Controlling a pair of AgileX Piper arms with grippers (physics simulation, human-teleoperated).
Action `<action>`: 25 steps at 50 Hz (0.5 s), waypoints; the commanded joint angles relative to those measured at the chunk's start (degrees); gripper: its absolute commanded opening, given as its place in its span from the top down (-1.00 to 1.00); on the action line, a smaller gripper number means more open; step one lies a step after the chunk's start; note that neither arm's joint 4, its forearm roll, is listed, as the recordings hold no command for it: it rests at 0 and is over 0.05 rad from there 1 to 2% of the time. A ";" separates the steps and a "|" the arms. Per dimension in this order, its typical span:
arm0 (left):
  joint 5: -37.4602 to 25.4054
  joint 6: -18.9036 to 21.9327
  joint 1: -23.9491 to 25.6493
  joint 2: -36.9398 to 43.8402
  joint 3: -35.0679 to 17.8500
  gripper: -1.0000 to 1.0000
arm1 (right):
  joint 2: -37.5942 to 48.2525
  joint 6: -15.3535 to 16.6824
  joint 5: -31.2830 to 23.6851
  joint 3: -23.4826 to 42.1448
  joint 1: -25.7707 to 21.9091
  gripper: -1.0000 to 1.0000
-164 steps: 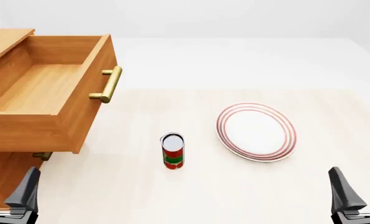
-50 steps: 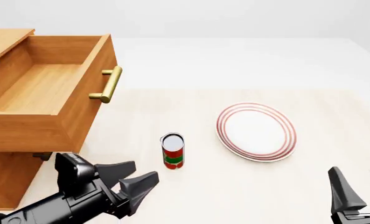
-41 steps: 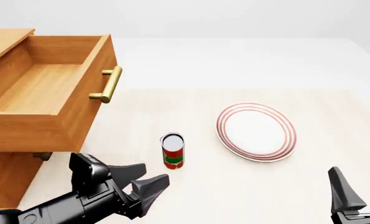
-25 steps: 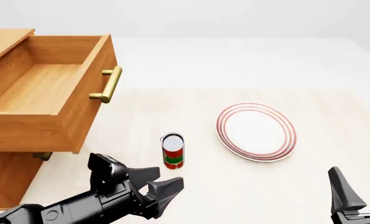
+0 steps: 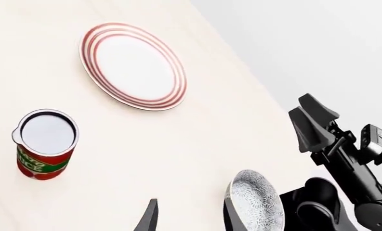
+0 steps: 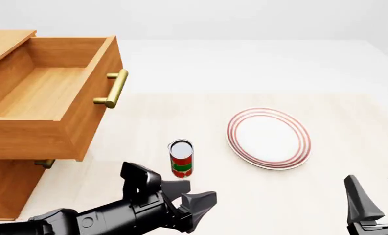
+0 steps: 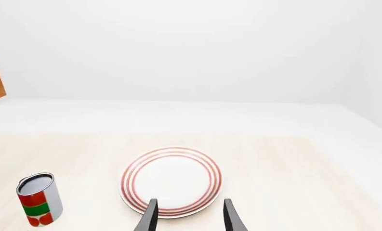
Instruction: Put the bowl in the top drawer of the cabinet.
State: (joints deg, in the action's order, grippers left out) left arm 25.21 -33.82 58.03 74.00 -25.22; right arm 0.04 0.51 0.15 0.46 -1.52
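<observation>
Black left gripper [image 6: 192, 196], jaws spread, empty, near can [image 6: 180, 158].

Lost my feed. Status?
Left gripper open by can. Right gripper open, empty. Bowl on table, seen on left wrist only. Top drawer open.

The black left arm comes in low from about seven o'clock in the front view, stretched out nearly flat and reaching toward three o'clock. Its black two-fingered left gripper [image 6: 192, 195] has its fingers spread wide apart with nothing between them. The dark right gripper [image 6: 378, 198] sits at about five o'clock, pointing straight up toward twelve, its two tapered fingers [image 6: 358, 198] parted and empty. In the left wrist view, the right arm's black jointed body [image 5: 345, 159] shows.
</observation>
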 commanded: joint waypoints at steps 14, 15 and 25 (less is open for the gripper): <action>2.46 -2.81 4.62 8.05 -4.62 -1.00 | 0.00 0.01 0.00 0.00 0.00 -1.00; 2.59 -3.25 4.87 8.85 -5.00 -1.00 | 0.00 0.00 0.01 0.00 0.00 -1.00; 3.11 -5.88 6.84 11.28 -6.90 -1.00 | 0.00 0.01 0.00 0.00 -0.01 -1.00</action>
State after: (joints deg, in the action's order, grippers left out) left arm 27.73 -37.68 62.94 82.62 -30.26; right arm 0.04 0.51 0.15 0.46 -1.52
